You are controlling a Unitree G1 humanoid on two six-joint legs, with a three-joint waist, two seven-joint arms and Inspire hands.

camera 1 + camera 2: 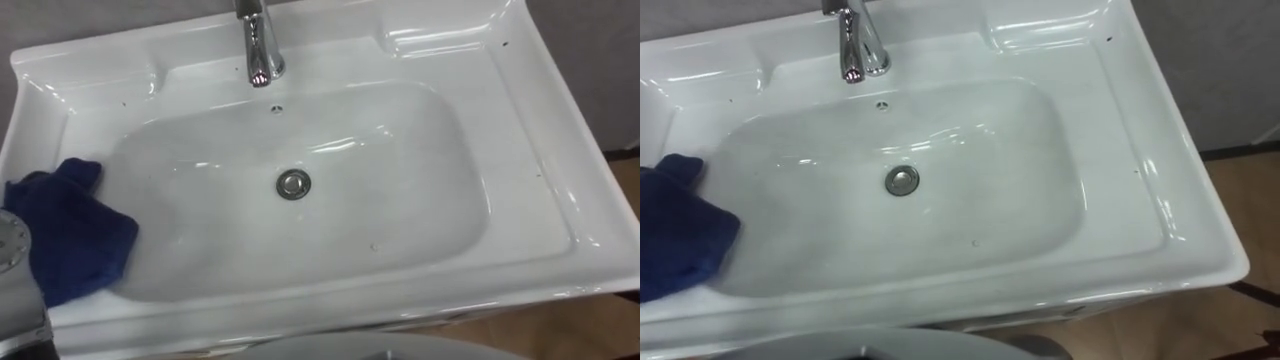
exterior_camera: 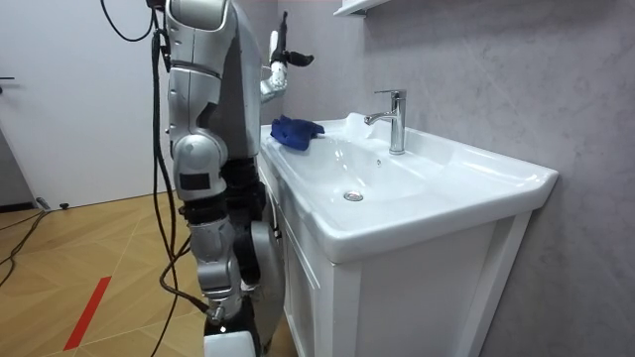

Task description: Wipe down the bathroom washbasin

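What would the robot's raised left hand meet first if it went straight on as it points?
The left hand would probably meet the grey wall behind the basin; depth is unclear.

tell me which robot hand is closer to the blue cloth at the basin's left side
Left. The left robot hand is up in the air above the blue cloth, not touching it; the right robot hand hangs low beside the cabinet, below the basin rim.

Basin [image 1: 560, 215] sits on a cabinet [image 2: 417, 297], backed against the wall [image 2: 496, 59]. Tap [image 1: 262, 50] stands at the middle of the rear edge. Overflow hole [image 1: 277, 108] lies just before it. Drain [image 1: 293, 183] is at the bowl's centre. Cloth [image 1: 75, 235] lies on the left edge, hanging into the bowl.
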